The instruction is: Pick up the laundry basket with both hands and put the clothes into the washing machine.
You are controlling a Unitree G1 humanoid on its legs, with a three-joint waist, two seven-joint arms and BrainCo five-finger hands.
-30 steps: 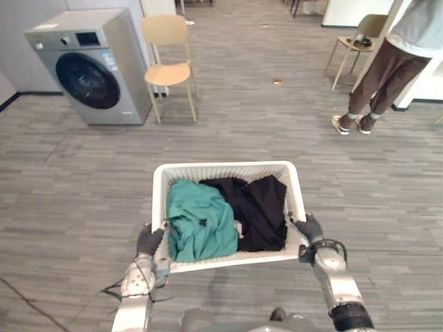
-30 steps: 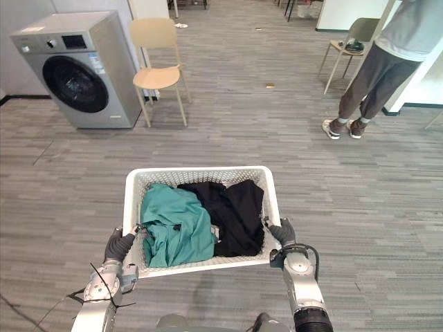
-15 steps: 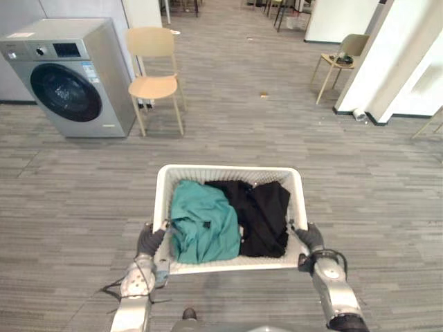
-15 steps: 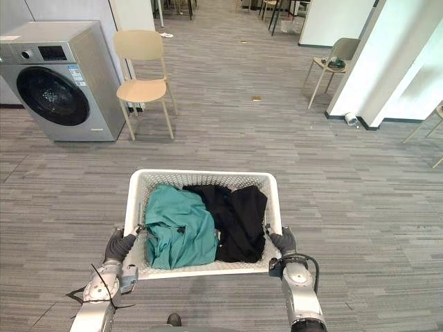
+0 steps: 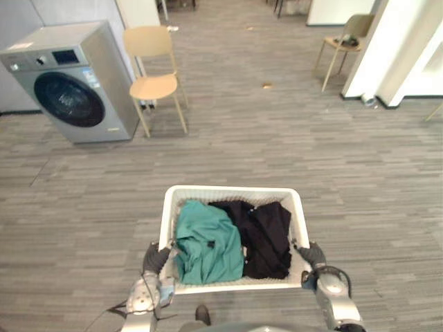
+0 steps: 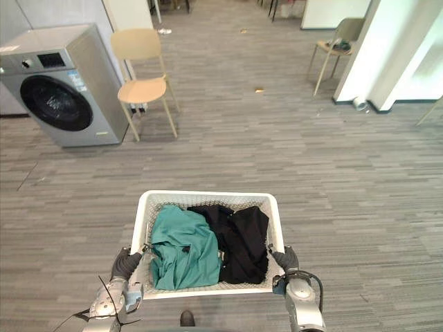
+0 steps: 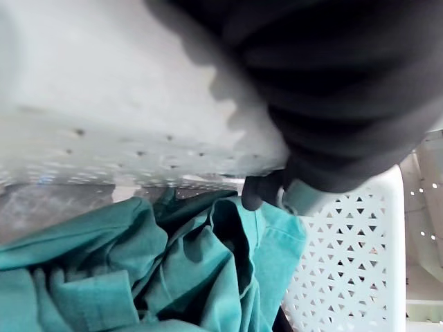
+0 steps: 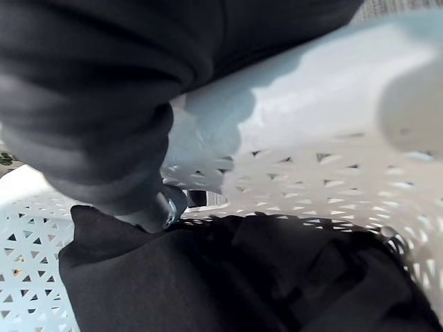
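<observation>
Clothes (image 5: 228, 238) lie in the laundry basket (image 5: 235, 192); washing machine (image 5: 69, 83) ahead left, chair (image 5: 156, 76) just right of it

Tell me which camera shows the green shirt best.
The left eye view: the green shirt lies whole in the basket, left side. The right eye view matches; the left wrist view catches close folds; the right wrist view faces black clothes.

Grey plank floor (image 5: 277, 138), tan chair (image 5: 156, 76) by pale wall (image 5: 48, 14) — second chair (image 5: 342, 41) beside white pillar (image 5: 387, 48)

The left hand (image 6: 127, 265) and right hand (image 6: 287, 260) clasp the laundry basket (image 6: 208, 196) (clothes (image 6: 180, 249) inside).
</observation>
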